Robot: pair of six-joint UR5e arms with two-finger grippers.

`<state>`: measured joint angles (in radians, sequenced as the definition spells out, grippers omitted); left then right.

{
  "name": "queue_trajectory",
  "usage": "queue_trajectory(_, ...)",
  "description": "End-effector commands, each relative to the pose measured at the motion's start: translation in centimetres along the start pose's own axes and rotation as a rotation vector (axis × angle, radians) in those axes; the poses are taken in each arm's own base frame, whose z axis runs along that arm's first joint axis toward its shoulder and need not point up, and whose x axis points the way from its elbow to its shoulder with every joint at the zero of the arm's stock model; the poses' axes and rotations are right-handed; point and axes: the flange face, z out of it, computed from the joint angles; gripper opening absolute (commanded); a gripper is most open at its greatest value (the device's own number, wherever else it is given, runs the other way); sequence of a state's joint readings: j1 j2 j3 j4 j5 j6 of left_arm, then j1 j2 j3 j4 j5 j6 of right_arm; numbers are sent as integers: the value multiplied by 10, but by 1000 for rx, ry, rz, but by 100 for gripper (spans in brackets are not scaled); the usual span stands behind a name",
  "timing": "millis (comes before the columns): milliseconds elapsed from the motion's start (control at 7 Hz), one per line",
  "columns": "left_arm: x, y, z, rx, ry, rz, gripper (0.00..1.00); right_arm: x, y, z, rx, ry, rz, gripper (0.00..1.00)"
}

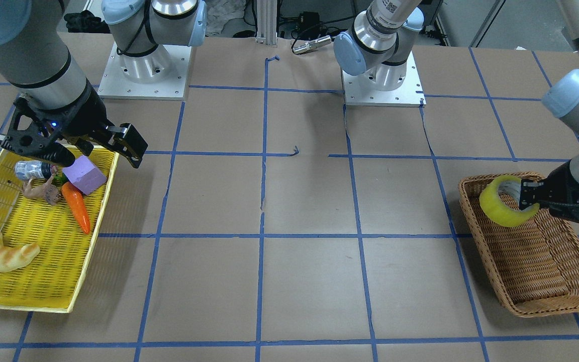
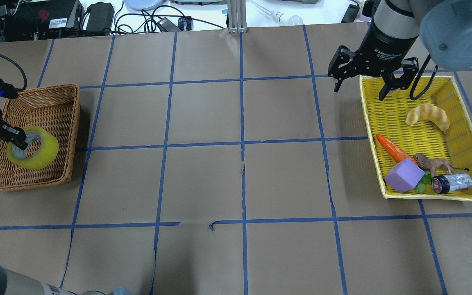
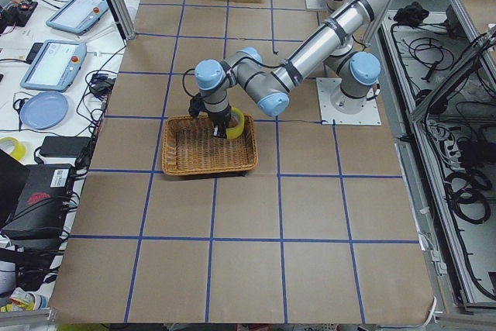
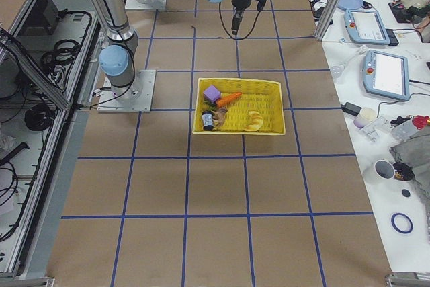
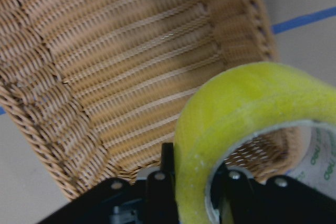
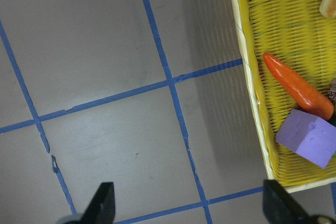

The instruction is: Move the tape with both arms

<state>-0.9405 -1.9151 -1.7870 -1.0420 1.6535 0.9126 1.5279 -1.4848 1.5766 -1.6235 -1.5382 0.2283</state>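
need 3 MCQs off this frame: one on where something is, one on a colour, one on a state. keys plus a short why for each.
1. Where is the tape?
A) on the floor
B) at the wicker basket, in the left hand
C) on a shelf

2. What colour is the block beside the carrot?
A) purple
B) red
C) black

3. What state is the right hand in?
A) shut on a spoon
B) open, empty
C) shut on a cup

Key:
1 B: the left hand clamps the ring's wall at the basket.
2 A: the overhead view shows it lilac-purple, next to the carrot.
3 B: its fingers are spread wide with nothing between them.
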Motion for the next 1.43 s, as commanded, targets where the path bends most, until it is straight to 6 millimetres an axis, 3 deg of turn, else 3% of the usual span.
queue_trajectory(0,-3,-4,46,45,-53,-6,32,0,0,-1,2,-3,-1,100)
queue_trajectory(143,-8,-5,40,62,-70,-3,95,0,0,-1,3,-2,-1,100)
queue_trajectory(286,-15,-7,17,87,-118,36,100,0,0,-1,2,-3,-1,100)
queue_trajectory(429,-16,-20,-22,119,-172,84,100,0,1,0,-7,0,-1,100)
queue_trajectory(571,-6,-26,-62,127,-162,20,100,2,4,-7,5,-4,0,100)
queue_trajectory(714,32,-45,-97,139,-137,-141,100,-1,11,-14,13,-12,-8,100)
queue_trajectory(857,76,-61,-119,135,-114,-182,100,0,18,-13,-21,-4,-10,100)
queue_trajectory(1143,160,-70,-152,115,-66,-263,100,1,20,-11,-33,5,-106,100)
queue_trajectory(1286,213,-72,-170,108,-47,-275,100,1,20,-11,-34,5,-106,100)
